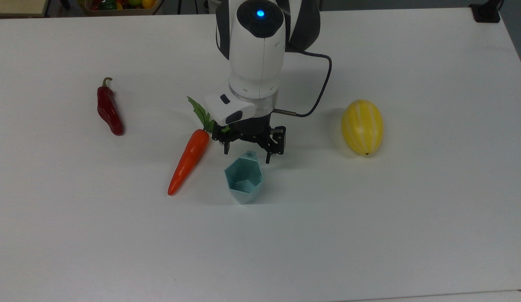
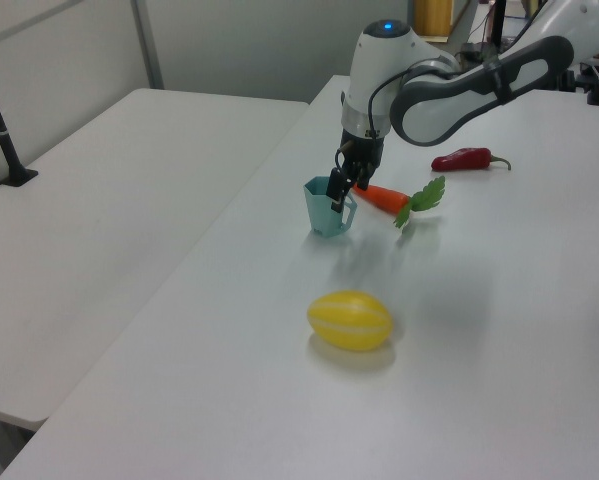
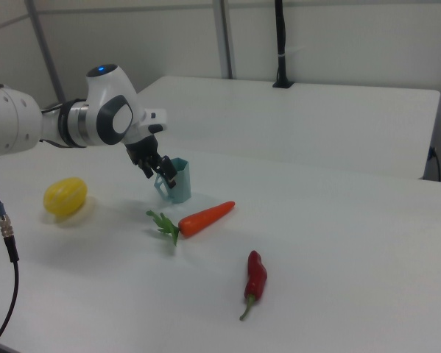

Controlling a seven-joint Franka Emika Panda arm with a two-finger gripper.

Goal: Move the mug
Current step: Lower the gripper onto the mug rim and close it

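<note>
— Top view, centre of white table (image 1: 369,235): teal mug (image 1: 244,178) upright, tab toward arm. Neighbours?

— Carrot (image 1: 189,161) just beside, on the top view's left; yellow melon (image 1: 362,126) well apart on the top view's right; red chili (image 1: 109,110) far left.

— And claw?

— Gripper (image 1: 247,155) hanging at mug's tab, fingers spread wide either side of tab, gripping nothing.

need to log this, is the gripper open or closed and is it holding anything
Gripper: open, holding nothing, fingers on either side of the mug's tab at the rim.
</note>
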